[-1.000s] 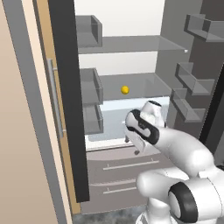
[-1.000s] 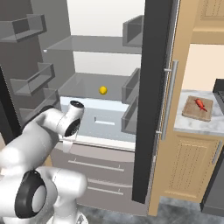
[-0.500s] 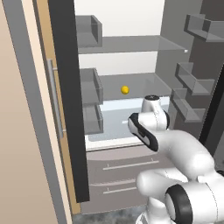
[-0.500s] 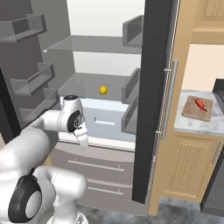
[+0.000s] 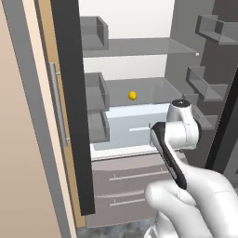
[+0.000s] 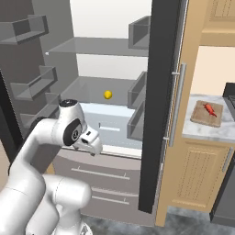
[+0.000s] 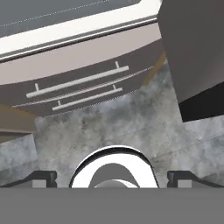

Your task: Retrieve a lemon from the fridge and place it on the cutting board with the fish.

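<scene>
the lemon (image 5: 133, 95) is a small, bright yellow, roundish fruit lying alone on a glass shelf (image 5: 153, 88) inside the open fridge (image 6: 92, 59), well apart from the gripper (image 7: 112, 179). in the hand view the gripper points down at the fridge's lower drawers (image 7: 78, 83) and the floor, its tips set wide and empty, seemingly. the cutting board (image 6: 207, 114) lies on the marble surface (image 6: 206, 131), carrying the reddish fish (image 6: 210, 109).

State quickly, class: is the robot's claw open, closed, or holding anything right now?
Claw: open and empty, its fingertips wide apart at the bottom of the hand view, pointing down at the fridge drawers and floor. The lemon sits on its shelf.
</scene>
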